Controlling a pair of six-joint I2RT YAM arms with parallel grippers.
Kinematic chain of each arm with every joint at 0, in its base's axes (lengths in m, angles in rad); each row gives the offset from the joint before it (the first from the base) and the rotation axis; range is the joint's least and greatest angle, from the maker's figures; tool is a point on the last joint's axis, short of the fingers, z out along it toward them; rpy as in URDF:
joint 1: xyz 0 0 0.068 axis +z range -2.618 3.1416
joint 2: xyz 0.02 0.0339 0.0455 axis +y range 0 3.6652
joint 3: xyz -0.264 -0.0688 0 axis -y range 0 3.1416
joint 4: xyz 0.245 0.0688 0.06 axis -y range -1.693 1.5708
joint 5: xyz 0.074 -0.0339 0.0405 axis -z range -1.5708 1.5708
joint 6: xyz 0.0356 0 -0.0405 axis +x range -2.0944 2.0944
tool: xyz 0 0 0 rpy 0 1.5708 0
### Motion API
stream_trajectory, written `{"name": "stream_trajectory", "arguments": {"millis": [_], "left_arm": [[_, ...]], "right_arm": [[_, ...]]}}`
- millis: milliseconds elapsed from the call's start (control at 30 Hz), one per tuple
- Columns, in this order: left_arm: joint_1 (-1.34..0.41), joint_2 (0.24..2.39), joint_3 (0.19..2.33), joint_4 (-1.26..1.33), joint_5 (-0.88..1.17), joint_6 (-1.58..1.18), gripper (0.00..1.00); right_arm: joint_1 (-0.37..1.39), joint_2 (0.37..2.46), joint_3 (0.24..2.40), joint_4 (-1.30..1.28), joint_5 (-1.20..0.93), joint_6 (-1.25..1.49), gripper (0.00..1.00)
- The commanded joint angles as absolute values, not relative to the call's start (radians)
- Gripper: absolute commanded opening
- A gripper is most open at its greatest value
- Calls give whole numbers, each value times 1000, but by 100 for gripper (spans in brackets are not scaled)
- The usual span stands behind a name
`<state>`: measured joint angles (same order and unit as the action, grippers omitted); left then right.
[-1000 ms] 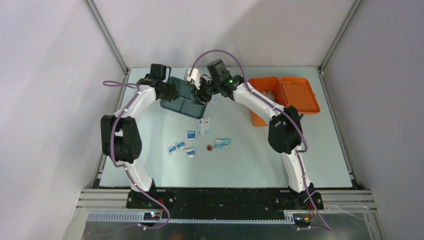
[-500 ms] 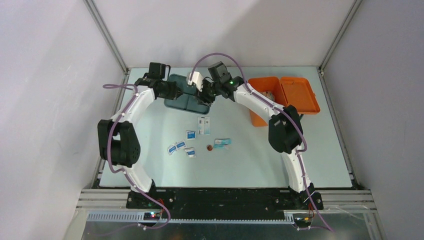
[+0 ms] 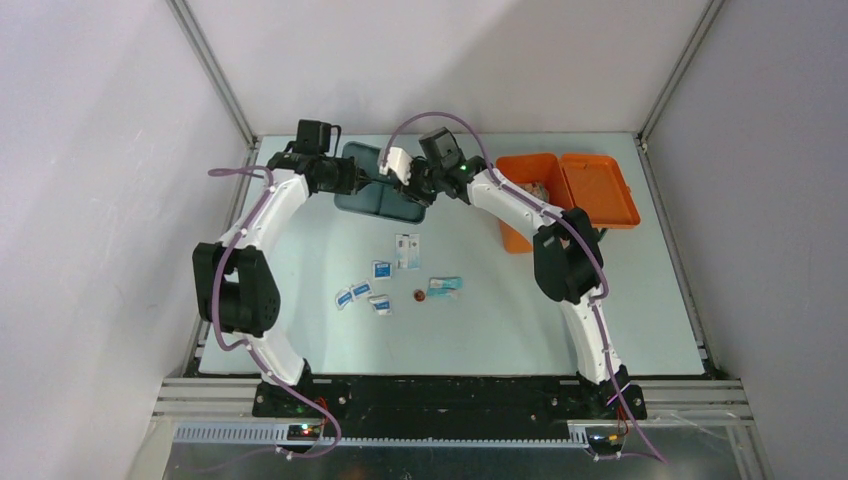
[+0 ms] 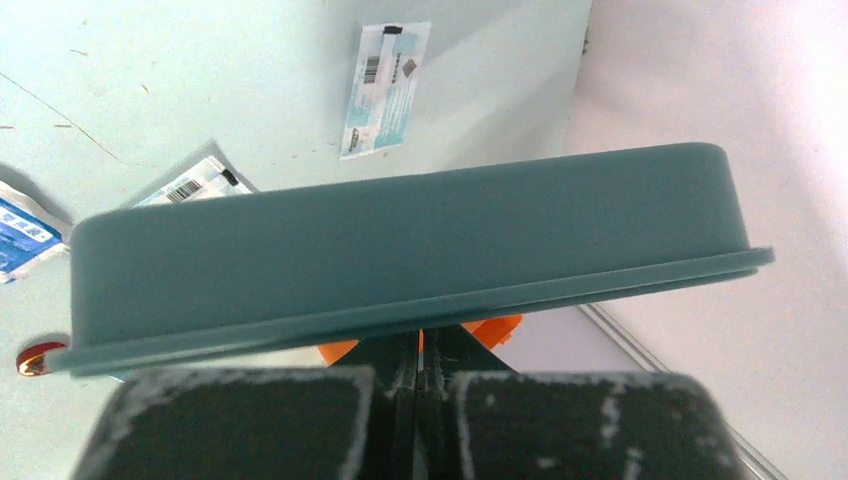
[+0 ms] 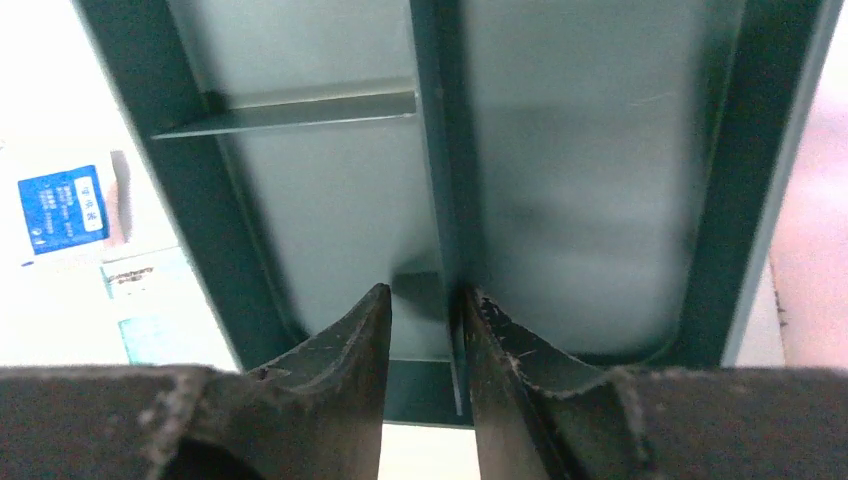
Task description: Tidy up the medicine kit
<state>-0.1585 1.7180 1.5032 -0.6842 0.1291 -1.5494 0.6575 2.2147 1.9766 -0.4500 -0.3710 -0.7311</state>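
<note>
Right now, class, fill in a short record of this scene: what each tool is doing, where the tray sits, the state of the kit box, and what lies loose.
left tool: shut on the centre divider of the teal divided plastic tray
right tool: one finger either side of the tray's centre divider; grip unclear
tray position: far centre, between the two arms
orange rectangular plastic medicine kit box: to the tray's right, lid open
loose items: small packets on the pale table, nearer than the tray
</note>
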Motion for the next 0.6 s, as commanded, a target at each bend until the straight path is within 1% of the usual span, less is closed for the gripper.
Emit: {"name": "stream_trajectory", "arguments": {"millis": [0,33,67,100,133,167,200,233,267,333,433,567], "left_arm": [[-167,1651,1559,-679,168,-1594,0],[-167,1651,1558,-678,168,-1595,0],[-167,1650,1554,-678,163,-1597,0],[-167,1650,1553,-678,159,-1598,3],[-167,1649,1553,-676,150,-1597,18],[-166,1649,1556,-676,146,-1591,29],[-166,1649,1565,-666,136,-1586,56],[-165,1650,1570,-656,132,-1568,78],[-164,1651,1584,-626,131,-1555,94],[-162,1652,1614,-585,127,-1515,99],[-162,1651,1663,-522,137,-1457,100],[-158,1643,1738,-410,150,-1369,100]], "right_arm": [[652,2226,1977,-394,-324,-734,30],[651,2227,1979,-378,-317,-730,16],[651,2228,1984,-372,-303,-722,7],[650,2228,1986,-361,-298,-716,0],[646,2229,1994,-358,-293,-704,0],[645,2228,1997,-357,-292,-699,0],[644,2228,2002,-357,-291,-689,0],[643,2226,2004,-359,-291,-683,0],[639,2225,2010,-362,-293,-672,0],[634,2224,2015,-368,-291,-651,0],[621,2223,2020,-365,-282,-611,0],[592,2215,2034,-336,-229,-493,0]]}}
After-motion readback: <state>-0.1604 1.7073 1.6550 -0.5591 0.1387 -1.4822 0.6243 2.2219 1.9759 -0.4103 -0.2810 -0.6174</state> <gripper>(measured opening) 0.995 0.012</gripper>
